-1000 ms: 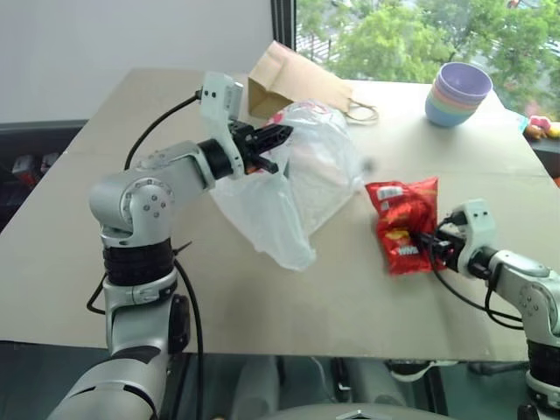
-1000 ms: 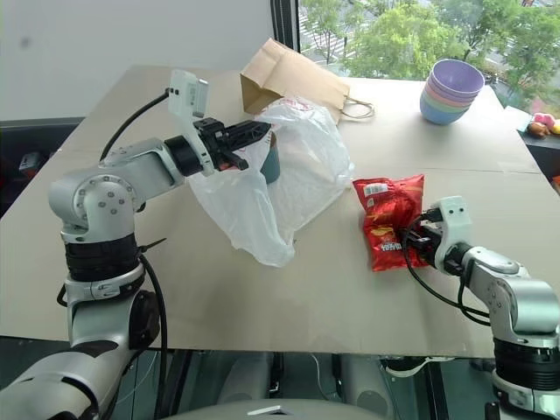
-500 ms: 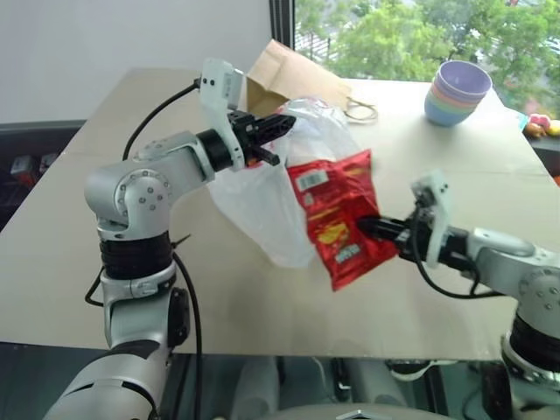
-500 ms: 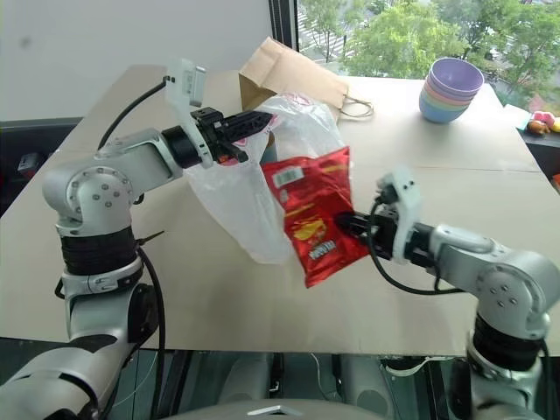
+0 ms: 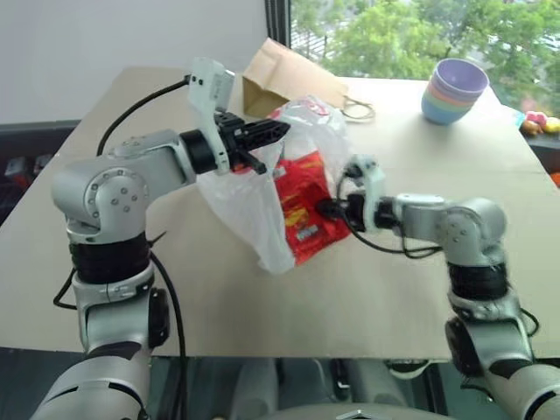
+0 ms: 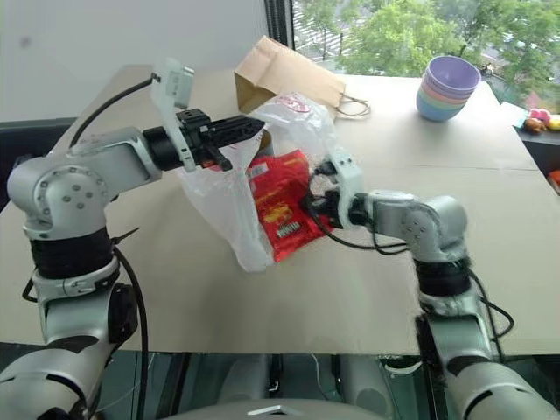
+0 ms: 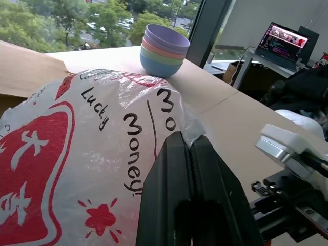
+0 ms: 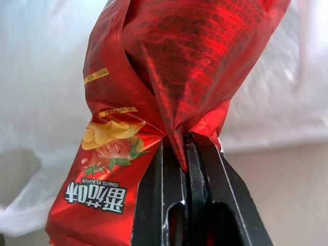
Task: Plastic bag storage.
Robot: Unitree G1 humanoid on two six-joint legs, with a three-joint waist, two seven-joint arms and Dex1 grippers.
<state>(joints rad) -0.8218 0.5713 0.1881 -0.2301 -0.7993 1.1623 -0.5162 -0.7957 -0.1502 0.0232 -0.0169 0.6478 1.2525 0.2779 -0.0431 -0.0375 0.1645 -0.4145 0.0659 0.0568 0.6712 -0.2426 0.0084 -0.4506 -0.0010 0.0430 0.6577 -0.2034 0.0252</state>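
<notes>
The plastic bag, translucent white with red print, hangs over the table from my left gripper, which is shut on its upper rim. The left wrist view shows the black fingers pressed together on the crinkled film. My right gripper is shut on one edge of a red glossy snack packet and holds it off the table against the bag's open side. Part of the packet looks veiled by the film; I cannot tell how far in it sits. Seen from the right wrist, the packet stands in front of the white bag.
A brown paper bag lies at the back of the tan table. A stack of pastel bowls stands at the back right. Small colourful toys sit at the right edge. An open laptop is beyond the table.
My right gripper closed on the snack packet, lifted it from the table at the right and carried it left up to the bag. The left gripper kept holding the bag in place.
</notes>
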